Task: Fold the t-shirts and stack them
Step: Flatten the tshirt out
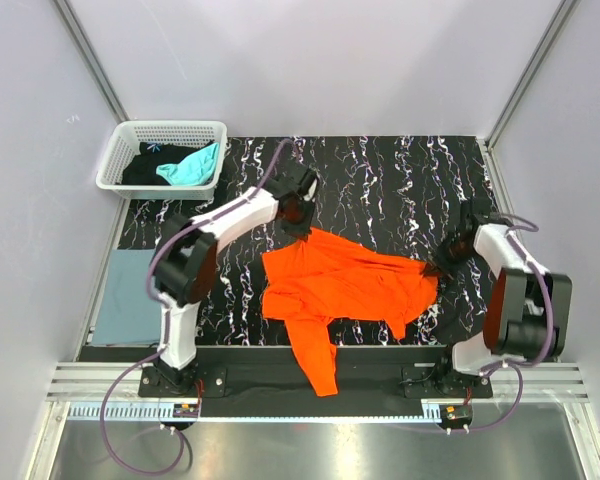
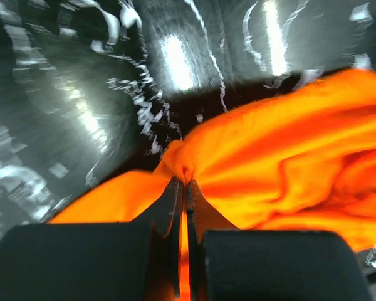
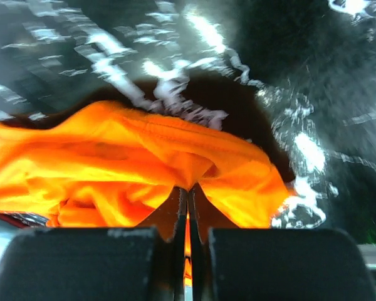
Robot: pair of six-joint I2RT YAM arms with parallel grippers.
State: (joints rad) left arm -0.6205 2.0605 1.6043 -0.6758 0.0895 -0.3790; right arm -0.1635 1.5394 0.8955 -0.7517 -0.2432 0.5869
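Found the bright orange short-sleeved cloth tee lying rumpled on the near half of the black, white-veined mat, with one long part trailing over the mat's near edge. Saw the left gripper clenched on a pinch of the orange cloth toward the mat's middle, jaws pressed together with only a thin fold between them. Saw the right gripper likewise clamped on a bunch of the same cloth, close to the mat's right side. Noted a flat slate grey-blue tee on the mat's near-left corner. Noted also a white plastic lattice basket at the mat's far-left corner, holding a teal tee and a black tee.

Judged the orange tee light, limp and without any stiffness. Expected it to sag between the two pinches and to drag its loose part along the mat. Judged seams, hems and shoulder corners the best places to take hold — thicker there, and less apt to slip from narrow fingers. Reckoned the step in hand a spreading of the tee flat, with folding not yet begun.
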